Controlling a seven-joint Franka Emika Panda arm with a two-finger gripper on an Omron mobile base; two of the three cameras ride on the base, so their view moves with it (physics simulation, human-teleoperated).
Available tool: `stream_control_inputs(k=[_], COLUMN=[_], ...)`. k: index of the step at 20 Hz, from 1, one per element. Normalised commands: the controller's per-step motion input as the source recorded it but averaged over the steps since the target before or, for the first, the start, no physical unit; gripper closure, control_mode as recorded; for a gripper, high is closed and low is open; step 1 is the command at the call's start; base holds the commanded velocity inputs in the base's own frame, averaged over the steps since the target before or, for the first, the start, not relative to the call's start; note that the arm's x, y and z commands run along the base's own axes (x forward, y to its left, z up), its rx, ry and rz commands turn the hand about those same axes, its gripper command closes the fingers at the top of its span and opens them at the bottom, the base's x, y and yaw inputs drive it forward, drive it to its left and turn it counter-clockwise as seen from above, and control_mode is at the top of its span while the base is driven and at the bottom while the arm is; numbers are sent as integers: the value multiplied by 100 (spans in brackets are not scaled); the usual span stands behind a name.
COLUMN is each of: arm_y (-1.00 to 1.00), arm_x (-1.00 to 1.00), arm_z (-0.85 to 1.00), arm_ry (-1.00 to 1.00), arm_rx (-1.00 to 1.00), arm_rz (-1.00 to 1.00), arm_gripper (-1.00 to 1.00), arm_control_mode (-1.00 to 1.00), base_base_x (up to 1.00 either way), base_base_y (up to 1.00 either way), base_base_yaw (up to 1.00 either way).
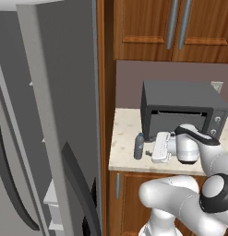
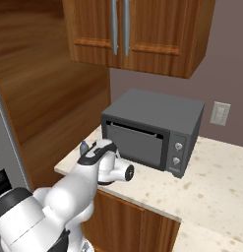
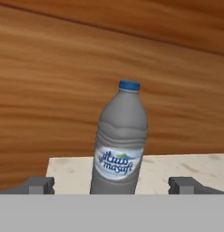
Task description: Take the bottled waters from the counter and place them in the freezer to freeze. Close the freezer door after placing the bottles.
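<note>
Bottle (image 3: 119, 140) stands upright on the tabletop (image 3: 177, 170), dead centre in the hand view, grey-bodied with a blue cap and a white label. Hand (image 3: 112, 185) is spread wide: one fingertip (image 3: 38, 185) shows at 8 o'clock of the bottle and the other at 4 o'clock, each well clear of its sides, so nothing is pinched. Behind the bottle runs a brown wooden wall.

In the left base view the same bottle (image 1: 139, 146) sits near the tabletop's (image 1: 127, 133) front left corner, at 9 o'clock of the hand (image 1: 154, 148), which points toward it from just beside. A dark microwave (image 1: 180, 108) stands at 1 o'clock of the bottle, farther back on the tabletop. Wooden wall cabinets (image 1: 171, 30) hang at 12 o'clock above it. The freezer door (image 1: 64, 138) stands swung open at the left, its dark handle (image 1: 78, 189) toward the camera, and pale shelves (image 1: 51, 203) show at 7 o'clock of the bottle.

In the right base view only the bottle's cap (image 2: 84, 145) and upper body peek out at 10 o'clock of the arm's wrist (image 2: 106, 165), with the microwave (image 2: 152, 130) at 2 o'clock. A wall switch (image 2: 220, 113) sits at 3 o'clock of the microwave.
</note>
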Motion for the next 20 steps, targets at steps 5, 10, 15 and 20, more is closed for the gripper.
stream_control_inputs(k=[5, 10, 15, 20], arm_y=[19, 18, 19, 17], arm_x=[3, 6, 4, 13], arm_z=[0, 0, 0, 0], arm_ry=[0, 0, 0, 0], arm_rx=[0, 0, 0, 0], arm_rz=[0, 0, 0, -1], arm_gripper=[-100, -100, -100, -100], arm_control_mode=[-100, -100, -100, -100], base_base_x=[0, 0, 0, 0], base_base_y=[0, 0, 0, 0], base_base_yaw=[0, 0, 0, 0])
